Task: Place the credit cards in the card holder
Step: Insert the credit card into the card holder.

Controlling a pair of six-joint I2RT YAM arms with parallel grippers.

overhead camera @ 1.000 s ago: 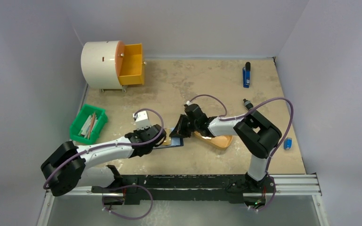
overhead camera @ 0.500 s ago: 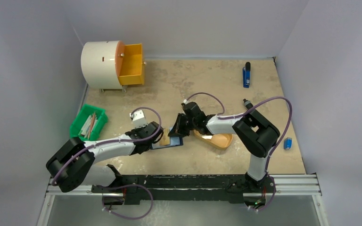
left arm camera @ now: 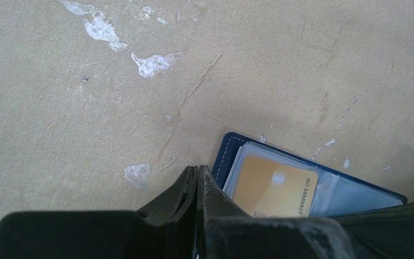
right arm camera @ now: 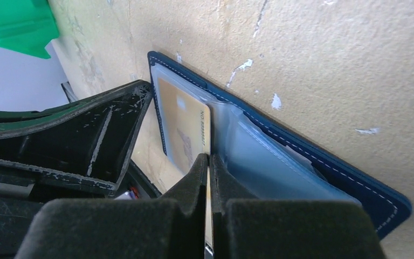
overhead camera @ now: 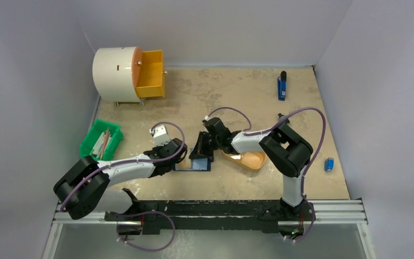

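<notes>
The navy card holder [overhead camera: 199, 163] lies open on the table between my two grippers, with its clear inner pockets [right arm camera: 269, 162] facing up. A tan credit card [right arm camera: 186, 129] sits partly inside the left pocket, and it also shows in the left wrist view [left arm camera: 275, 186]. My right gripper [right arm camera: 207, 159] is shut on that card's edge. My left gripper [left arm camera: 199, 172] is shut, with nothing seen between its fingers. Its tips rest by the holder's back left corner. From above, the left gripper [overhead camera: 180, 156] and the right gripper [overhead camera: 201, 147] nearly meet over the holder.
An orange oval tray [overhead camera: 250, 160] lies just right of the holder, under the right arm. A green bin [overhead camera: 101, 141] of sticks stands at the left. A white drum with an open orange drawer [overhead camera: 151, 81] stands at the back left. Two small blue objects [overhead camera: 282, 86] [overhead camera: 329, 164] lie at the right.
My left gripper has closed its last bit. My right gripper has moved a little left with the card, further over the holder.
</notes>
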